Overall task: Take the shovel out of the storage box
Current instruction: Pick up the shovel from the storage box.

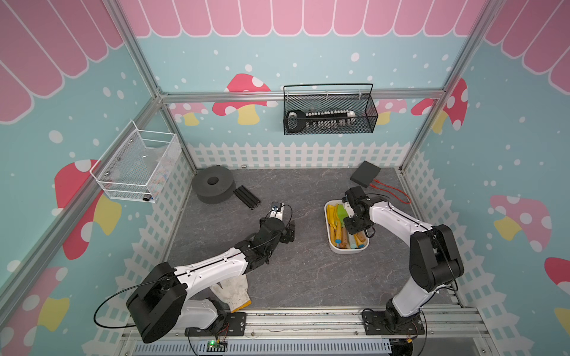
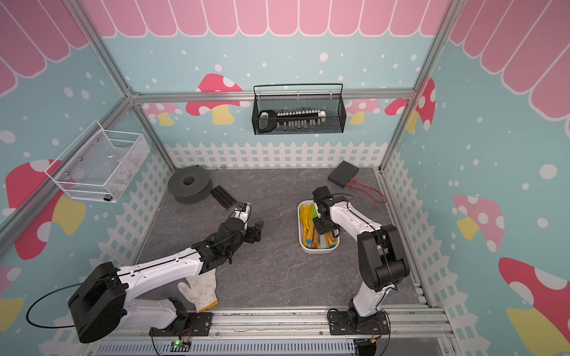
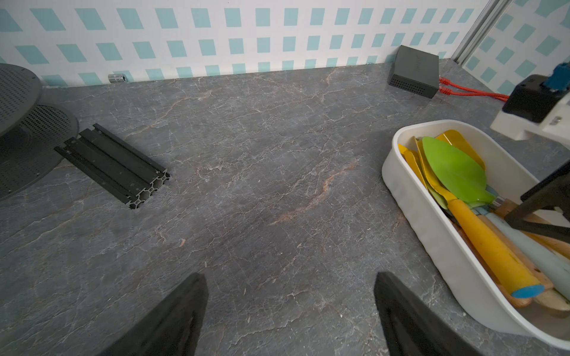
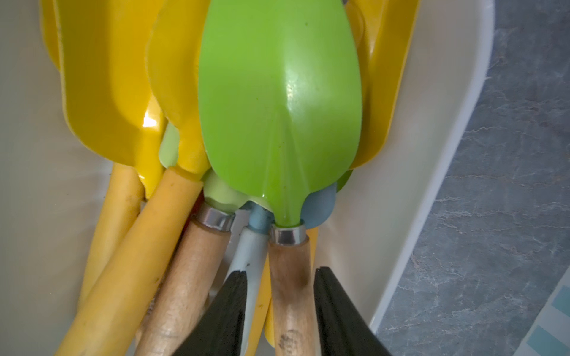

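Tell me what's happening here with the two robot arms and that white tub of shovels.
The right gripper is down in the storage box, its fingers on either side of the wooden handle of the green shovel, which lies on top of the other shovels. Whether they have clamped it I cannot tell; the shovel is not yet lifted out. The left gripper hangs open over the table, holding nothing.
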Robot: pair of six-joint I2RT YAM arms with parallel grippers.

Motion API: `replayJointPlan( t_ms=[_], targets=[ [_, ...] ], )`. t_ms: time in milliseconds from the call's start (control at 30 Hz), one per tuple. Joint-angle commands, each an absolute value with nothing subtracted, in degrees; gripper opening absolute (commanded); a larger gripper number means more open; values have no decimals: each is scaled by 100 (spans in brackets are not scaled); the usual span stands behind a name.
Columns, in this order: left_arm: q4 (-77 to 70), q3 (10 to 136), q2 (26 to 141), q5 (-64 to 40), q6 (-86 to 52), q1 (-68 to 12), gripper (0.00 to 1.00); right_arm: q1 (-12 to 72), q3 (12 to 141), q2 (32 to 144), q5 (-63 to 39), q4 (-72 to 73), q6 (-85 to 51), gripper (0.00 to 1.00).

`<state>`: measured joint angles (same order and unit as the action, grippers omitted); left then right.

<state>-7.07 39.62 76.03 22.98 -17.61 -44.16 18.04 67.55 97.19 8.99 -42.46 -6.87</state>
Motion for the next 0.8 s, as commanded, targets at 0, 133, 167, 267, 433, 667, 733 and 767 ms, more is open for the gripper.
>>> replayJointPlan(
  t_ms=[0,133,167,267,433,667,733,767],
  targets=[
    [-589,4052,7466,2355,-1731,-4403,88,1795,6915,9907,1052,-4324,-598,43],
    [-571,4052,7432,2373,-1731,-4403,88,1750,6926,10012,922,-4324,-598,43],
    [-569,4052,7429,2373,-1731,-4403,88,1732,6934,10034,897,-4325,-598,43],
    [-554,4052,7437,2374,-1731,-4403,88,1655,6969,10130,716,-4315,-598,41],
    [-554,4067,7470,2364,-1723,-4403,88,1600,6965,10230,438,-4254,-624,36],
    [-553,4053,7468,2364,-1697,-4403,88,1497,6850,10318,251,-4184,-707,39],
    [-553,4052,7465,2373,-1696,-4403,88,1464,6782,10302,197,-4140,-730,39],
    [-555,4051,7462,2373,-1696,-4395,88,1451,6753,10301,169,-4130,-738,38]
  ],
)
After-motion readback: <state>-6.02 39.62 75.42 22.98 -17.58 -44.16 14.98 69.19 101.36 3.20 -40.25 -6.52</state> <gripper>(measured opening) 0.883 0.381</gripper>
